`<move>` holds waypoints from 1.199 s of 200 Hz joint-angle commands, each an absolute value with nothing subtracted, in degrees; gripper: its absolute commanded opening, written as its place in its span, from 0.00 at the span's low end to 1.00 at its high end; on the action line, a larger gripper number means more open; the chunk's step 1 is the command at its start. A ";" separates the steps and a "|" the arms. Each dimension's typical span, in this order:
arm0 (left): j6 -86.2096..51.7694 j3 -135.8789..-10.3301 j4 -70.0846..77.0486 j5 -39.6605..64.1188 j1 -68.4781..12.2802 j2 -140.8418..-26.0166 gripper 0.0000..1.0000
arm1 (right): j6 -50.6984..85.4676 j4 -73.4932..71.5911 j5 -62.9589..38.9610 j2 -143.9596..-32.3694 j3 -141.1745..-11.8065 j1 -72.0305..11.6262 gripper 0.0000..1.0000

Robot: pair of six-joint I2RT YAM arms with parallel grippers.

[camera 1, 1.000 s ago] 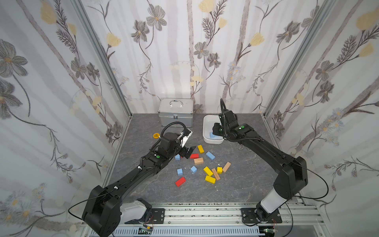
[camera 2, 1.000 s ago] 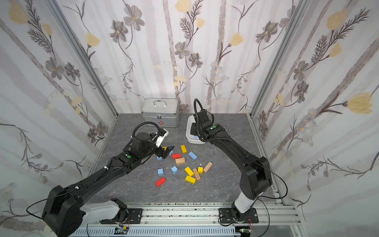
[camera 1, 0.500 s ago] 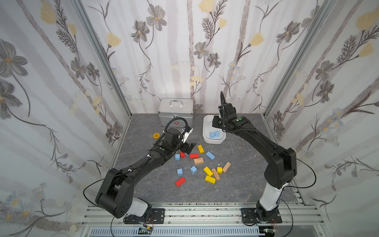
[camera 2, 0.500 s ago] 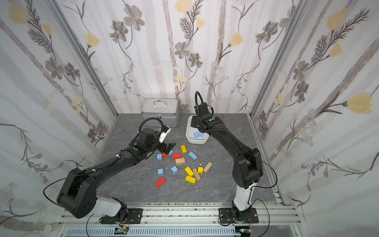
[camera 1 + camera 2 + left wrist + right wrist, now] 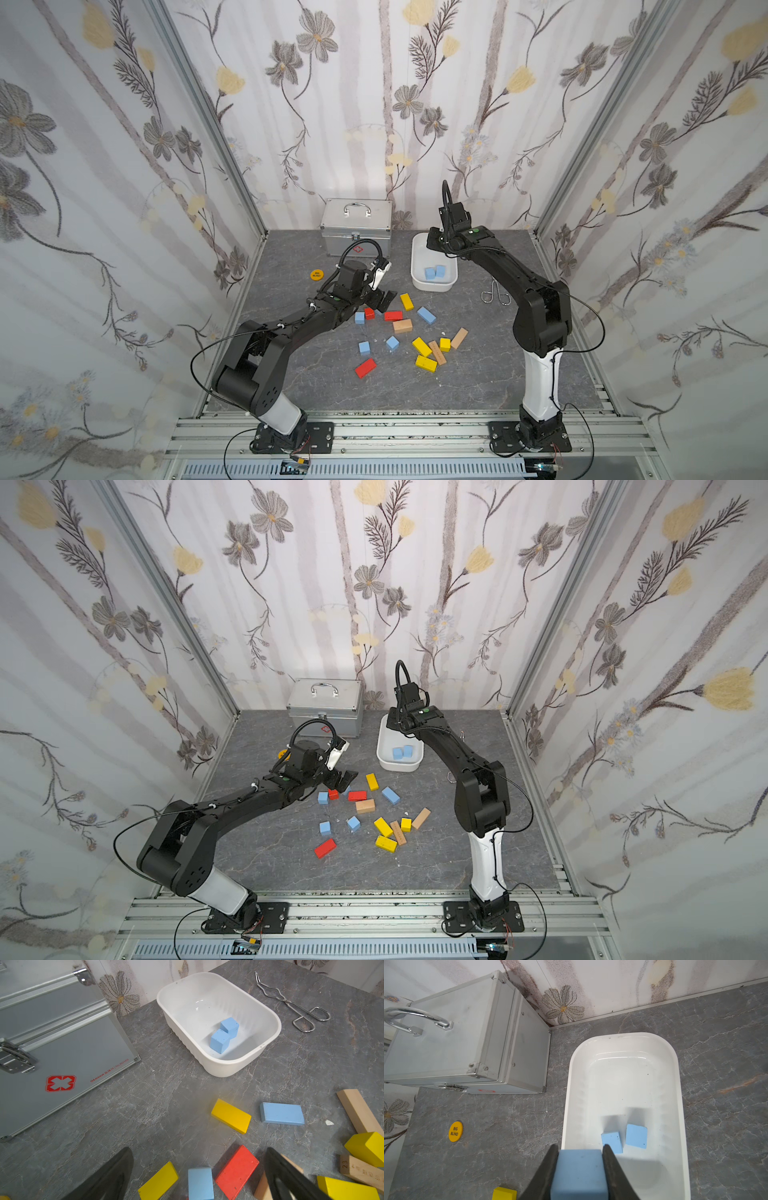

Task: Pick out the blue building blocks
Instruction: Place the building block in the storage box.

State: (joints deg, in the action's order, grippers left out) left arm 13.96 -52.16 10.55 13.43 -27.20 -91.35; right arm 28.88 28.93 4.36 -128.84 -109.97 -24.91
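Observation:
My right gripper (image 5: 580, 1148) is shut on a blue building block (image 5: 579, 1174) and hangs over the white bin (image 5: 566, 1105), at its rim. Two blue cubes (image 5: 435, 272) lie together inside the bin (image 5: 432, 289). My left gripper (image 5: 197, 1150) stands open low over the pile, and a blue block (image 5: 200, 1183) lies on the table between its fingers. More blue blocks rest on the table in both top views: a cube (image 5: 360, 318) beside my left gripper (image 5: 382, 299), a longer brick (image 5: 427, 315), and two cubes (image 5: 325, 828) (image 5: 353, 823) nearer the front.
Red (image 5: 365, 368), yellow (image 5: 422, 347) and tan (image 5: 402, 326) blocks lie mixed among the blue ones. A silver case (image 5: 357, 226) stands against the back wall left of the bin. Metal tongs (image 5: 494, 291) lie right of the bin, and a yellow disc (image 5: 316, 274) left of my left arm.
My right gripper has moved toward the back of the bin with its block, uncovering the two cubes inside. The left arm's elbow has risen while its gripper stayed over the pile.

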 commanded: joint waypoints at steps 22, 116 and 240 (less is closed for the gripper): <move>14.42 -53.12 13.72 14.53 -26.63 -93.49 1.00 | 26.99 27.72 2.63 -134.69 -115.64 -23.61 0.00; 14.39 -53.37 12.93 14.83 -26.63 -94.93 1.00 | 26.54 27.52 -0.16 -145.24 -121.74 -21.88 0.00; 14.41 -52.47 13.17 14.67 -26.63 -95.06 1.00 | 27.77 26.52 -0.04 -150.61 -123.48 -21.59 0.00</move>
